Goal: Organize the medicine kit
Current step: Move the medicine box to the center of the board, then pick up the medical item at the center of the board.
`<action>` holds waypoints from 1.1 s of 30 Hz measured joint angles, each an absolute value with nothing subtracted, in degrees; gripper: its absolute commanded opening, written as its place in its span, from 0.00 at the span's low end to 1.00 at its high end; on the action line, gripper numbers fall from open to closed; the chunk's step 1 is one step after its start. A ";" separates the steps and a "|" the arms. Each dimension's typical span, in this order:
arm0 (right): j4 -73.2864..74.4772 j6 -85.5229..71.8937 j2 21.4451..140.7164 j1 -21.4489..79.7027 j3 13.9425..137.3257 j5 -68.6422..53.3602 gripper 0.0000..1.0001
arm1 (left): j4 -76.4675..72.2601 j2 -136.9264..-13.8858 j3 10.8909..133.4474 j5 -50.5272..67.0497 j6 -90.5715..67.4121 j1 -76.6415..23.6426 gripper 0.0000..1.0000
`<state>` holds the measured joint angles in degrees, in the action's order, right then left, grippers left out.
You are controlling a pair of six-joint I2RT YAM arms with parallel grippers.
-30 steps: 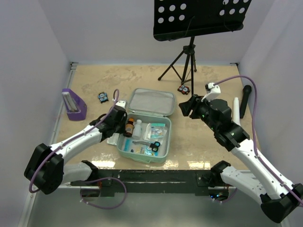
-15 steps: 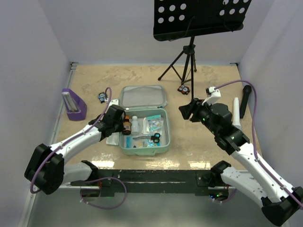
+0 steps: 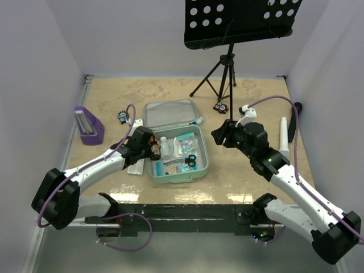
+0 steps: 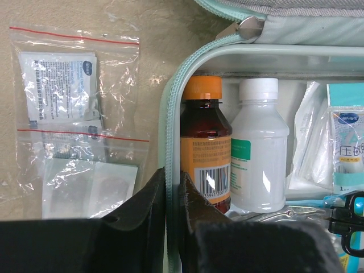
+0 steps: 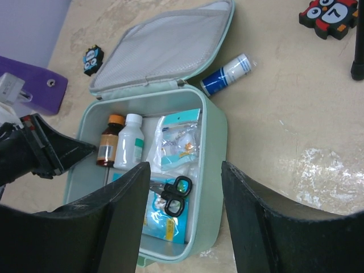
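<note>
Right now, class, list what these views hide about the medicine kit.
Left wrist view: base of the amber bottle partly hidden behind the left end effector; scissors cut off by the right edge.
Right wrist view: fingers of the right end effector cover part of the medicine kit.
Top view: bottle labels too small to read.

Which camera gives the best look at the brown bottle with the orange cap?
The left wrist view: the brown bottle is close up, barcode label visible, beside a white bottle. The right wrist view shows it small, in a corner of the medicine kit. The top view shows it small but recognisable.
</note>
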<state>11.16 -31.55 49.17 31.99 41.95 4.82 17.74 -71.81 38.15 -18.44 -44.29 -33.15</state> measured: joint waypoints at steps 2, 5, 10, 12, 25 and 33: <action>10.83 -31.92 50.76 31.99 41.80 4.93 0.57 | 18.15 -71.85 38.37 -18.98 -43.90 -33.17 0.00; 9.89 -32.69 53.67 31.99 41.54 5.06 0.57 | 19.38 -71.26 38.44 -20.10 -43.09 -33.17 0.00; 6.48 -34.61 59.53 31.99 41.43 5.58 0.57 | 23.73 -67.81 38.33 -21.91 -40.88 -32.88 0.00; 4.60 -35.44 62.72 31.99 41.43 6.17 0.57 | 24.95 -66.50 37.95 -22.35 -40.38 -32.62 0.00; -2.90 -36.53 87.99 31.99 47.24 10.55 0.63 | 23.46 -63.09 36.73 -21.06 -39.48 -31.62 0.51; -5.13 -36.56 95.26 31.99 54.76 14.13 0.75 | 20.75 -58.37 36.73 -20.62 -38.65 -31.53 0.56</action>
<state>-5.13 -36.56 95.26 31.99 54.76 14.13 20.75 -58.37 36.73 -20.62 -38.65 -31.53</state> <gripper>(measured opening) 0.749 0.556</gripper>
